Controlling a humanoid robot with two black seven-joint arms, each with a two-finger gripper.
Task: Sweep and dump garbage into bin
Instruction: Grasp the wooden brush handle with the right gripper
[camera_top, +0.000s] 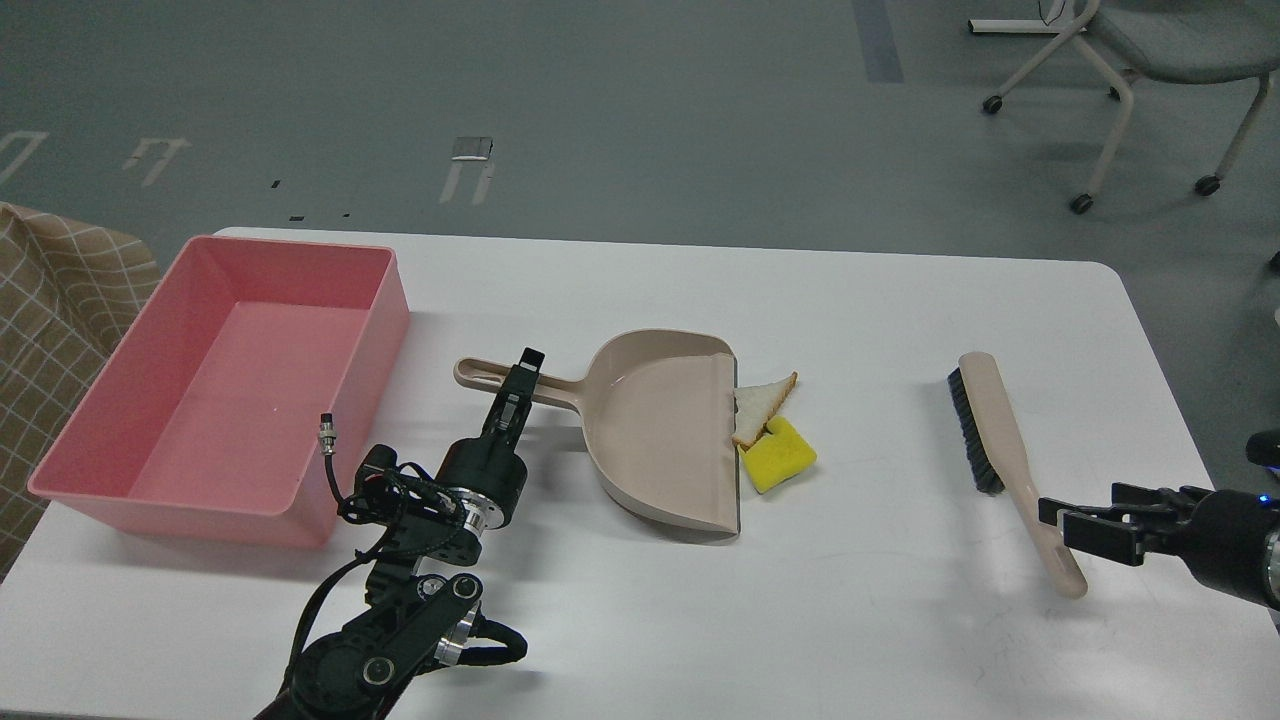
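Note:
The bread slice (762, 406) and the yellow sponge block (780, 456) lie on the white table, touching the open front edge of the beige dustpan (655, 430). The dustpan lies flat, with its handle (480, 374) pointing left. My left gripper (522, 372) is at the handle, its dark fingers over it; I cannot tell them apart or see a grip. The beige brush (1000, 440) with black bristles lies at the right. My right gripper (1058, 522) is open with its fingertips right at the brush handle. The pink bin (100, 400) stands empty at the left.
The white table (860, 620) ends close behind the bin and dustpan. A checked cloth (50, 300) lies off the table's left edge. An office chair (1140, 60) stands on the floor at the far right.

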